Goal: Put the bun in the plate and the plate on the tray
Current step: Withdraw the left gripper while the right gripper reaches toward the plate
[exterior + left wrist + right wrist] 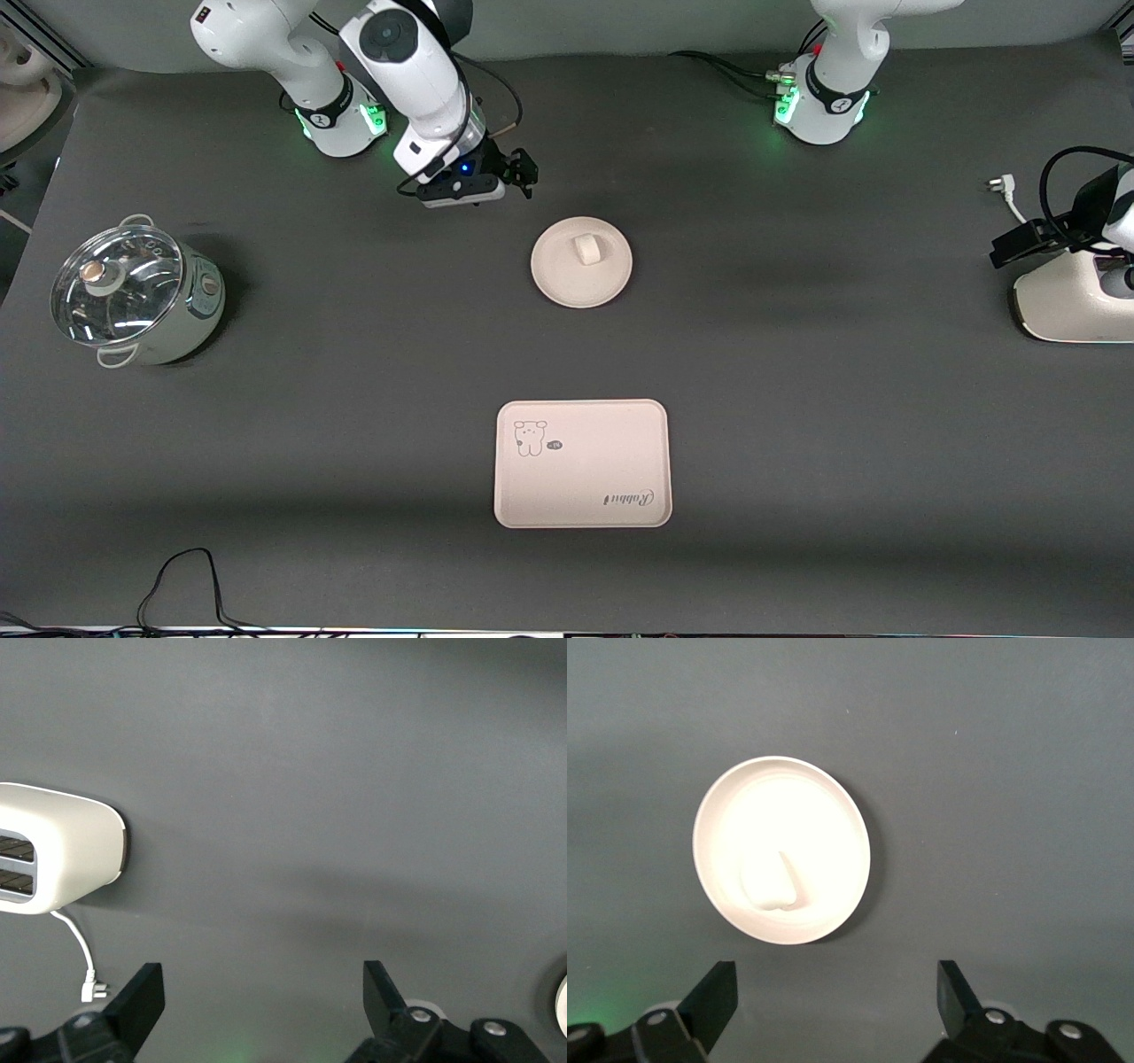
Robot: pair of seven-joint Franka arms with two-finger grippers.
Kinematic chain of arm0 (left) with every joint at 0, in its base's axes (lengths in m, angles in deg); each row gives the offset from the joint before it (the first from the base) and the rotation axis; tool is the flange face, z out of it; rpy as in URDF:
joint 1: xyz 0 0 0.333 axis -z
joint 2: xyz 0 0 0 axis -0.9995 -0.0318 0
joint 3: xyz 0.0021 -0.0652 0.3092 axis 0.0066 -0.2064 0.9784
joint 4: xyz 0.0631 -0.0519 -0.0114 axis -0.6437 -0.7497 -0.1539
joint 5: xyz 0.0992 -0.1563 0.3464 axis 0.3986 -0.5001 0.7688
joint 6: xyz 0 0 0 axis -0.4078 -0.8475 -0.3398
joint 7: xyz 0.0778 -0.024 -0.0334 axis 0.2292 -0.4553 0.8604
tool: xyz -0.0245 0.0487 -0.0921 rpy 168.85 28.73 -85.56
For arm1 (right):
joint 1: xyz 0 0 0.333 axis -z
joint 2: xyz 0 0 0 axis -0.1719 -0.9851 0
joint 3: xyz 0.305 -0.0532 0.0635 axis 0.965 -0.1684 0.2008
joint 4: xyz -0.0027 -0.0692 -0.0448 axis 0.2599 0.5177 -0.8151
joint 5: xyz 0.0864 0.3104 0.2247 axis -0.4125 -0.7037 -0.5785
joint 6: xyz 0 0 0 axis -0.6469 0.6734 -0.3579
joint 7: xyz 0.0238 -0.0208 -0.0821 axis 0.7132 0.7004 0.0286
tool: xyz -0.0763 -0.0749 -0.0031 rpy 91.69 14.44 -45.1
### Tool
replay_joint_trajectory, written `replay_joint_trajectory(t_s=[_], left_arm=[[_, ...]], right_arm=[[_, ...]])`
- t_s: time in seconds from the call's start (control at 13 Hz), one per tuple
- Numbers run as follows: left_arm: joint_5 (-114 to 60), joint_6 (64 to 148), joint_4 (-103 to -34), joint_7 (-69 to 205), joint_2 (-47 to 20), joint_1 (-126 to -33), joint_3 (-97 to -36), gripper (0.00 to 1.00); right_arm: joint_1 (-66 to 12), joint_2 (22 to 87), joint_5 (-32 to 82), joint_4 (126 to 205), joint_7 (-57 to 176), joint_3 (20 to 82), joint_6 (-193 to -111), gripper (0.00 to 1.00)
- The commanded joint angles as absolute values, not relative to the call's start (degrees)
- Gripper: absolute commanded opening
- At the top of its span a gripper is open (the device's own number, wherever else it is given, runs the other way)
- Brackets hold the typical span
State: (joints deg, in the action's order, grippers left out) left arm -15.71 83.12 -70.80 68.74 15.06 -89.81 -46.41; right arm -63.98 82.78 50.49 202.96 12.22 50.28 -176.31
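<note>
A: Right gripper (523,173) hangs over bare bench (797,399) close to its own base, fingers spread wide, nothing between them. The plate (581,262) lies just past it, toward the front camera.

B: Noted. The bun (586,249) sits on the plate, off centre, on the part closest to that gripper. In the right wrist view the plate (782,849) shows ahead of the open fingers, the bun (769,882) inside its raised rim.

A: The tray (581,462) lies flat well clear of the right gripper, nearer the front camera than the plate, apart from it. Nothing on it.

B: Left gripper (257,1001): in its wrist view, fingers wide apart and empty, over bare bench; the arm waits. A white toaster (58,850) with cord and plug lies ahead of it, at the left arm's end.

A: Around: a pot (137,297) with glass lid at the right arm's end. Nothing stands between right gripper and plate.

B: Materials: bench is matte dark grey. Plate round, plain cream, shallow. Bun a stubby white cylinder, rounded edges. Tray cream-pink rectangle, rounded corners, bear drawing and "Rabbit" script.
</note>
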Motion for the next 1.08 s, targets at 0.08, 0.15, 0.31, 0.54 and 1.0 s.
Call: replay_joint_trajectory(t_s=[0.08, 0.15, 0.31, 0.54, 1.0], left_arm=[[-16.3, 84.3, -72.6, 67.7, 16.6, -88.3, -45.3, 1.0], [-16.3, 84.3, -72.6, 67.7, 16.6, -88.2, -45.3, 1.0], [-16.3, 84.3, -72.5, 67.6, 16.6, -88.1, -45.4, 1.0], [-16.3, 84.9, -72.3, 67.2, 16.3, -88.3, -45.4, 1.0], [-16.0, 84.3, -68.7, 67.5, 14.9, -87.8, -45.9, 1.0]], right_arm=[[-66.6, 74.4, 46.7, 203.2, 12.7, 50.3, -185.9, 1.0], [-67.7, 72.3, 45.3, 203.2, 12.7, 50.2, -187.9, 1.0], [-67.9, 68.5, 45.0, 203.5, 12.7, 50.3, -192.9, 1.0], [-67.9, 62.8, 45.0, 203.5, 12.7, 50.3, -200.2, 1.0], [-67.7, 55.5, 42.6, 202.2, 12.7, 50.4, -208.1, 1.0]])
